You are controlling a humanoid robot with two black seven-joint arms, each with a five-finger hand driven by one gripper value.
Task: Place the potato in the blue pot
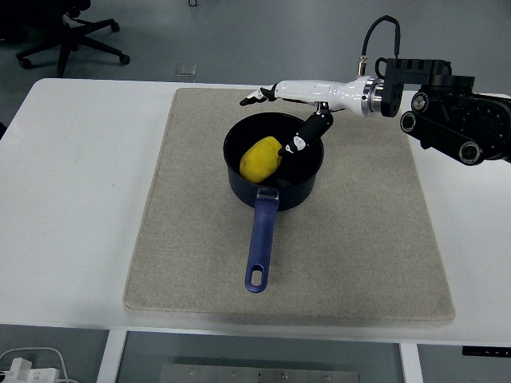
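Observation:
The yellow potato [262, 157] lies inside the dark blue pot [275, 185], toward its left side. The pot stands on the beige mat [200, 239] with its long blue handle [260, 243] pointing toward the near edge, slightly left. My right hand [279, 112] hovers over the pot's far rim with its white fingers [257, 97] spread and its dark thumb [307, 132] reaching down over the pot; it holds nothing. The left arm is out of view.
The mat covers the middle of the white table [72, 199]. An office chair base [72, 40] stands on the floor beyond the far left corner. A small clear object [186, 70] lies on the floor beyond the table's far edge.

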